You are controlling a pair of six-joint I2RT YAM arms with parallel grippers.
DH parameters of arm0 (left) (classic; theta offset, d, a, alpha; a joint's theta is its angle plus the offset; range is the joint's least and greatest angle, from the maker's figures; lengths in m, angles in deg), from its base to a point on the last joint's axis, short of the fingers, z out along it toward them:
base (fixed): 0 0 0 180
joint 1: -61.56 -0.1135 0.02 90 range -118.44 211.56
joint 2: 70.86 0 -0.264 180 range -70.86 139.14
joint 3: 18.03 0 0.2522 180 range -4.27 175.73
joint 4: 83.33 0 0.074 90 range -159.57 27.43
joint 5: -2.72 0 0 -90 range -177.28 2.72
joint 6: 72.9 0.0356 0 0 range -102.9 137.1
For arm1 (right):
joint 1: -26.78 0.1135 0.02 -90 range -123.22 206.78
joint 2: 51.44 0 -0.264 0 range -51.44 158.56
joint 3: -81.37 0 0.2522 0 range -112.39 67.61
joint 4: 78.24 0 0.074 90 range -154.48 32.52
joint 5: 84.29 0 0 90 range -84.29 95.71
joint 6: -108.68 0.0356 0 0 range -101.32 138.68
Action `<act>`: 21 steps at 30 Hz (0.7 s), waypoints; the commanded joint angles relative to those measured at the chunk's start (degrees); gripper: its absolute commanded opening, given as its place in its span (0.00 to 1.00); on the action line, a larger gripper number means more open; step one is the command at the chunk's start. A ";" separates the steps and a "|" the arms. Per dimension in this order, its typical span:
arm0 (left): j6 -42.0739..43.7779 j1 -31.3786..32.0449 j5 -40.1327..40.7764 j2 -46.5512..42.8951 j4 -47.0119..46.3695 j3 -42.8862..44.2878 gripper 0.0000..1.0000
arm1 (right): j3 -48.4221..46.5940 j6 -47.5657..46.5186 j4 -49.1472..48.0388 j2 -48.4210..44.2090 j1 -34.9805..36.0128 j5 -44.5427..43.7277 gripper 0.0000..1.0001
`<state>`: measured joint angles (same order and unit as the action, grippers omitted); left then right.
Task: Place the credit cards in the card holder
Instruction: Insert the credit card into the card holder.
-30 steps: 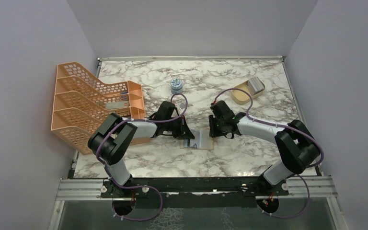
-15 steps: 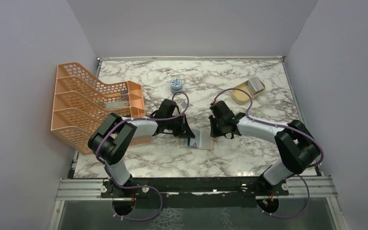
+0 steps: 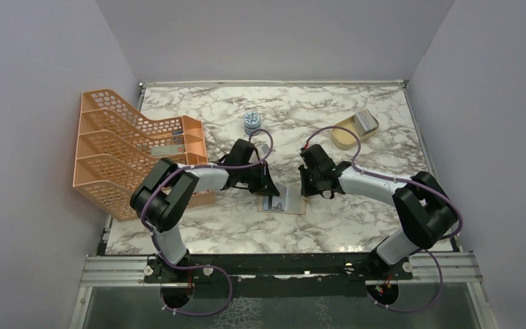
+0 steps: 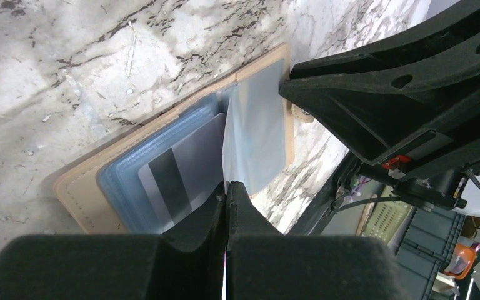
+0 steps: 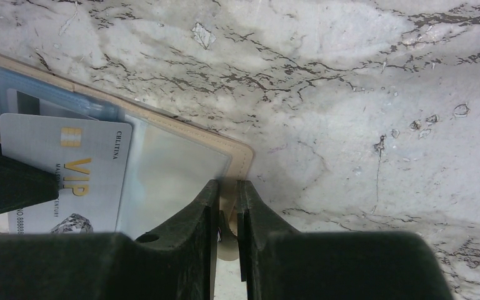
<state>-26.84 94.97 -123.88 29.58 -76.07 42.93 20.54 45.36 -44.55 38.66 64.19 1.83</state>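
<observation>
Two claws meet at the open card holder [image 4: 78, 187]. The left gripper [image 4: 226, 195] is clamped on a pale VIP credit card [image 5: 62, 178]. The holder lies just beyond its fingertips, with a striped card [image 4: 175, 178] against the blue pockets. The right gripper [image 5: 226, 194] pinches the holder's snap tab [image 5: 226, 242], the holder spreading left of its tips.

Two arms, same build. Left arm [image 3: 205, 180] and right arm [image 3: 371, 184]: pale grey-white tubular links between bulky matte-black joint housings. Purple cable [image 3: 329, 129] loops loose along each one and curls out below the bases. Left gripper [image 3: 271, 192] and right gripper [image 3: 306, 190] all black; fingers [image 4: 187, 250] flat, wedge-tapered, matte plastic. Round holes in the right gripper's housing, small red mark [image 4: 395, 161] under it.
</observation>
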 commanded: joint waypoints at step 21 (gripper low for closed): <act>0.50 0.17 0.65 4.35 2.90 3.61 0.00 | 1.28 -0.48 -0.70 0.80 0.21 -1.01 0.15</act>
<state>-25.71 94.97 -123.93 32.60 -72.47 46.45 20.56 45.36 -44.60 38.66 64.19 1.83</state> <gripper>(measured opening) 0.011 0.157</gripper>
